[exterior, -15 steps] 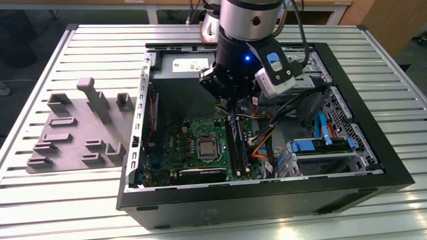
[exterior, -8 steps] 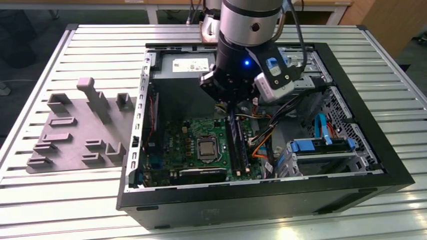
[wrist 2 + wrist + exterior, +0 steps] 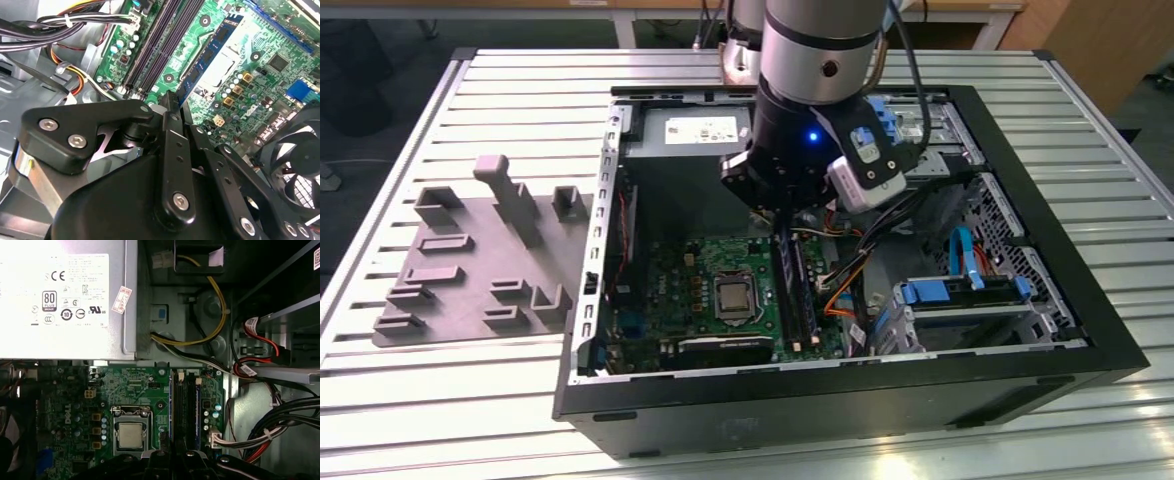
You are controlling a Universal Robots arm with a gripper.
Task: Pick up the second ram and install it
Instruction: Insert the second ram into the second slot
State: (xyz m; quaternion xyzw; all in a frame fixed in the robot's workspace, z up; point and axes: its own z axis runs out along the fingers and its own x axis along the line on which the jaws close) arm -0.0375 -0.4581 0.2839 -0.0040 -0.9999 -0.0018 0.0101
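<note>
The second ram [image 3: 207, 57] stands pinched in the closed gripper [image 3: 170, 102], over the slots [image 3: 184, 407].

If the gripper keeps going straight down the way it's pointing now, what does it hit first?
Most likely the ram stick standing in the black memory slots. The gripper points down over that row on the motherboard, though depth is hard to judge.

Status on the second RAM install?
Gripper shut on long blue-green circuit-board RAM stick. Stick lengthwise over black motherboard slots; seating unclear. Black cable bundle beside slots, clear of stick.
</note>
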